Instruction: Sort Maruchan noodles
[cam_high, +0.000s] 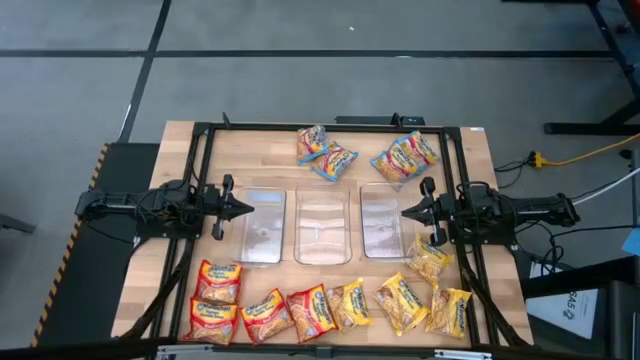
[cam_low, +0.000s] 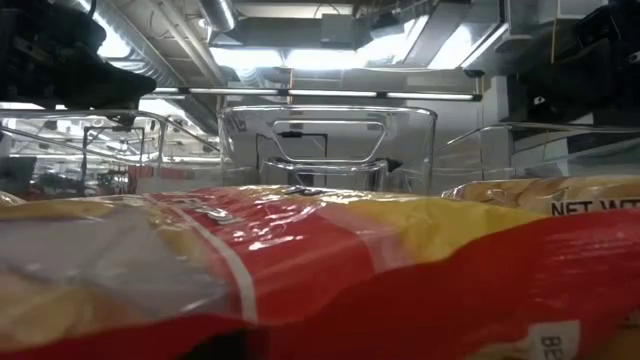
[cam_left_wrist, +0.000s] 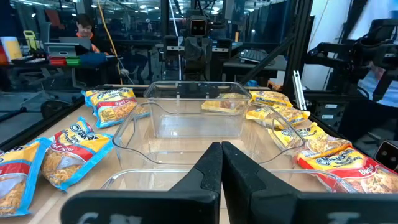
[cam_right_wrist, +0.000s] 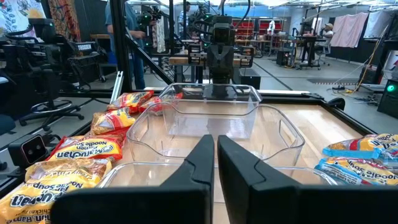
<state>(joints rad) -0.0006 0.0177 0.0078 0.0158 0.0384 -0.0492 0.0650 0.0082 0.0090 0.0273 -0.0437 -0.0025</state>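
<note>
Left gripper (cam_high: 248, 208): fingers together, holding nothing, beside left clear tub (cam_high: 260, 227). Right gripper (cam_high: 405, 211): fingers together, holding nothing, beside right tub (cam_high: 382, 222). Maruchan noodles (cam_high: 310, 311): row along near table edge; blue-trimmed packets (cam_high: 326, 152) at far edge.

L end effector (cam_left_wrist: 221, 163) shut, facing clear tubs (cam_left_wrist: 196, 118) btwn noodle packets (cam_left_wrist: 74, 146).

Low view mostly blocked by a blurred red-yellow noodle packet (cam_low: 300, 270) close up; tubs (cam_low: 328, 150) only partly seen behind; packet text cut off at right edge.
</note>
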